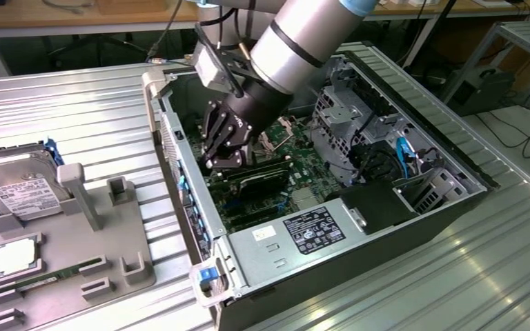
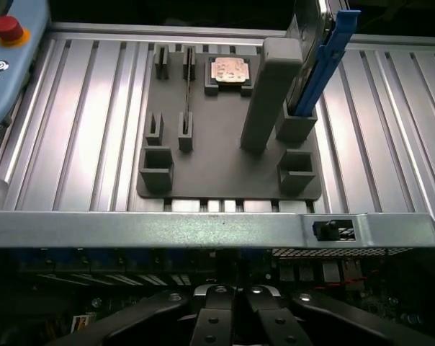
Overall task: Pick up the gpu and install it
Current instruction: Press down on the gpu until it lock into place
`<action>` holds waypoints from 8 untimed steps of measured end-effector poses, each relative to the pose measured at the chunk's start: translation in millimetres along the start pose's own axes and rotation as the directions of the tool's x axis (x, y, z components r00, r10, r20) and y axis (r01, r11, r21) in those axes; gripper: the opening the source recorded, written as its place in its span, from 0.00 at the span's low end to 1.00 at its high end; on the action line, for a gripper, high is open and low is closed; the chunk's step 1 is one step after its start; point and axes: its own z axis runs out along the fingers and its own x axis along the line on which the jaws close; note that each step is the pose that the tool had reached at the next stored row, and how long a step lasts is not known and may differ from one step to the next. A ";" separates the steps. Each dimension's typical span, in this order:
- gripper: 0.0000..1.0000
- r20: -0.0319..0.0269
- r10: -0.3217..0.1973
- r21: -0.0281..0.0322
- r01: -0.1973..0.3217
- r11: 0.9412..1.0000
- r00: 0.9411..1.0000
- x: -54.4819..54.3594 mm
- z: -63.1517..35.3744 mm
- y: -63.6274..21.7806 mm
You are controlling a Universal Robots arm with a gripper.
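No wording can be made out anywhere. The black rectangular power supply label (image 1: pixel 313 231) inside the open grey metal computer case (image 1: pixel 449 207) carries white print too small to read. Well outside that case, the silver hard drive's white label (image 1: pixel 18 192) shows only unreadable lines.

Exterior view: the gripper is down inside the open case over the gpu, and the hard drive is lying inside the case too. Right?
Not quite. The gripper is down inside the case over the gpu, but the hard drive stands in the grey holder outside the case, at the exterior view's left.
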 end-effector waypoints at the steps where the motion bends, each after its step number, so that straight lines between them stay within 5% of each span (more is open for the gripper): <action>1: 0.11 0.000 0.000 0.000 0.000 1.000 1.000 -0.1 -0.7 -3.5; 5: 0.11 0.000 0.000 0.000 0.000 1.000 1.000 0.0 -5.6 -17.1; 6: 0.11 0.000 -0.001 0.018 0.001 1.000 1.000 -1.3 -6.3 -19.4; 7: 0.11 -0.002 -0.004 0.090 0.004 0.996 1.000 -7.0 -5.1 -19.1; 8: 0.11 -0.006 -0.011 0.145 0.012 0.989 1.000 -12.3 -2.7 -19.0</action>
